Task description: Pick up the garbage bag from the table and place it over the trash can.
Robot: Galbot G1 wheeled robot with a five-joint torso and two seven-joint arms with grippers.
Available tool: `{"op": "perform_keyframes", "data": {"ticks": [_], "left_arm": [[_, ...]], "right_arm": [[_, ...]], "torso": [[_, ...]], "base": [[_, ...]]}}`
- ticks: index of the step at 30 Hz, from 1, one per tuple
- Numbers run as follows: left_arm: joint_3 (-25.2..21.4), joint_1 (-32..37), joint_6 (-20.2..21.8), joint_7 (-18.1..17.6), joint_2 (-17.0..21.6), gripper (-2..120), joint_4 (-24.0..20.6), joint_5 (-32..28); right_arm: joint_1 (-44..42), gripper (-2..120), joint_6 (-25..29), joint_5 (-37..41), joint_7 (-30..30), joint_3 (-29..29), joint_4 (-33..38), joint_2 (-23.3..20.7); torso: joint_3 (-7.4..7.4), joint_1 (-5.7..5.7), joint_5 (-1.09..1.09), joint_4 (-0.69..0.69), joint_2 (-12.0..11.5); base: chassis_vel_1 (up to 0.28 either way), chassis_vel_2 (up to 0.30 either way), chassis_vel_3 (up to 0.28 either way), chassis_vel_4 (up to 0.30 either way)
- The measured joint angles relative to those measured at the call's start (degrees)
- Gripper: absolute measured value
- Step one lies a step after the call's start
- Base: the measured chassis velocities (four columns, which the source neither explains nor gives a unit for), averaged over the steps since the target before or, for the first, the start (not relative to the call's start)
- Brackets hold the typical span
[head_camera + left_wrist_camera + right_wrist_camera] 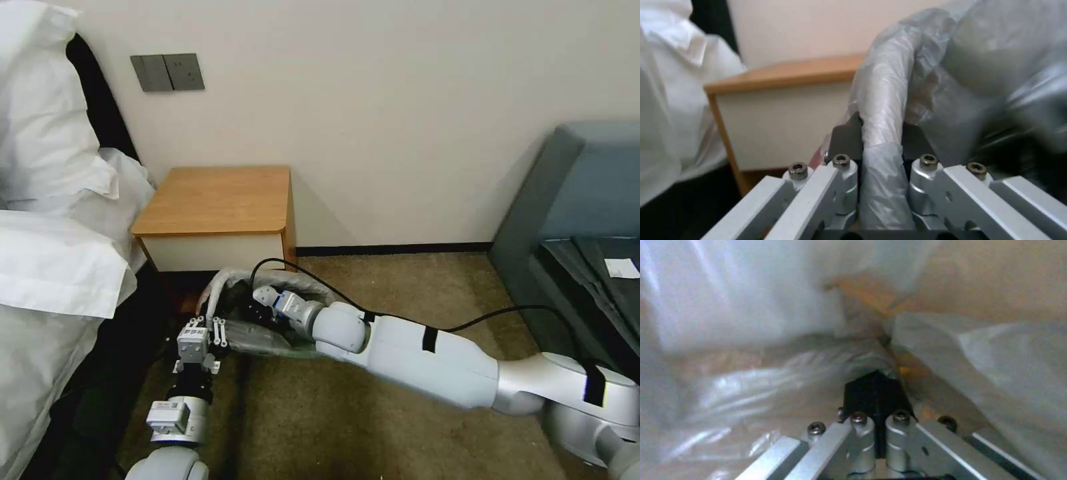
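In the head view, the bag is seen stretched on the floor before the counter, just below its front edge, the can presumably under it. The left claw is set at the bag's left rim; the right claw is reached inside.

In the left wrist view, a rim fold is pinched between the left claw's pads, running lengthwise away from them.

In the right wrist view, the right claw is pressed together, with plastic all around.

The garbage bag is thin, crinkled, glossy translucent plastic. The bench has a smooth matt wooden top. The left tool shows brushed metal links and dark matt pads.
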Motion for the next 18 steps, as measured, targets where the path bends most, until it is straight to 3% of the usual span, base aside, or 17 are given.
{"op": "perform_keyframes", "data": {"ticks": [4, 18], "left_arm": [[-0.45, -1.04, 1.33, -1.03, 0.14, 11, 1.50, -1.98], [-0.68, -1.77, 3.06, -2.11, 0.38, 11, 2.25, -3.41]], "right_arm": [[-1.85, 0, -0.30, 0.04, 0.08, 0.39, 5.14, -2.44], [-5.97, 0, 0.35, -1.54, -0.85, 3.50, 10.22, -5.67]], "torso": [[0.00, 0.00, 0.00, 0.00, 0.00], [0.00, 0.00, 0.01, 0.00, 0.00]], "base": [[0.000, 0.000, 0.000, 0.000], [0.000, 0.000, 0.000, 0.000]]}}
